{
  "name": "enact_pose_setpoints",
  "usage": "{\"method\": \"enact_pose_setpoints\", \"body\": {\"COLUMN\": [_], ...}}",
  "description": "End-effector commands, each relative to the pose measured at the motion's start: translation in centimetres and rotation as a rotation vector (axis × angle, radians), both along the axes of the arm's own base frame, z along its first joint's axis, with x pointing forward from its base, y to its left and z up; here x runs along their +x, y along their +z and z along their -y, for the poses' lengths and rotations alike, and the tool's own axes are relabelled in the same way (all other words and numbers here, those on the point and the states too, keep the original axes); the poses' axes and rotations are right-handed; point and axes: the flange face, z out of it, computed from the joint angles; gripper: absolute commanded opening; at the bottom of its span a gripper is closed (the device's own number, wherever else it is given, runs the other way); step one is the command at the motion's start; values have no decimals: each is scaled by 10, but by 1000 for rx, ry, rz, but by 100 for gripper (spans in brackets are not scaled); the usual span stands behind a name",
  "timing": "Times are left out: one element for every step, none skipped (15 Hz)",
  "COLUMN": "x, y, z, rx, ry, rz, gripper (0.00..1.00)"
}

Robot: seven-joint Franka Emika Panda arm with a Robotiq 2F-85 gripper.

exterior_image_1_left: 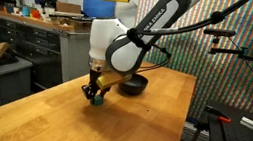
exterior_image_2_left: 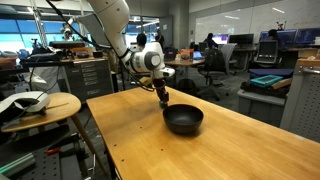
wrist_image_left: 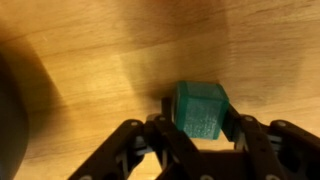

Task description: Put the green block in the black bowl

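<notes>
The green block [wrist_image_left: 200, 110] sits between my gripper's [wrist_image_left: 198, 128] two black fingers, which press on its left and right sides. In an exterior view my gripper [exterior_image_1_left: 94, 96] points down at the wooden table with a bit of green [exterior_image_1_left: 97, 101] at its tips, at or just above the surface. The black bowl [exterior_image_1_left: 135, 84] stands on the table a short way beyond the gripper. In an exterior view the bowl [exterior_image_2_left: 184, 120] lies just in front of the gripper [exterior_image_2_left: 163, 100]. A dark curved edge at the left of the wrist view [wrist_image_left: 8, 110] is the bowl.
The wooden table [exterior_image_1_left: 149, 124] has open surface around the gripper and bowl. A small round side table with a white object [exterior_image_2_left: 35, 103] stands beside it. Workbenches with clutter [exterior_image_1_left: 33, 21] and a stand [exterior_image_1_left: 235, 51] lie beyond the table edges.
</notes>
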Motion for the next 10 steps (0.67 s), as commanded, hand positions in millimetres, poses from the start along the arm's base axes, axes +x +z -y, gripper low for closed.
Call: {"method": "enact_pose_setpoints", "body": {"x": [5,3,1,-2,-4,-8,-10,-12,-15,-17], "y": [7,9,11,15,17,23,27,32,39,46], "z": [1,1,3,5,7,12,19,26,36,45], "rx": [-8,-10,-11,-16,-19,-23,-28,-37,-42,-53], "ry": [15,15,16,15,14,7,-1,-10,-24,-37], "rz": [6,5,2,3,3,4,8,13,19,27], "gripper": [20,17,17,17,17,17,17,17,17,17]}}
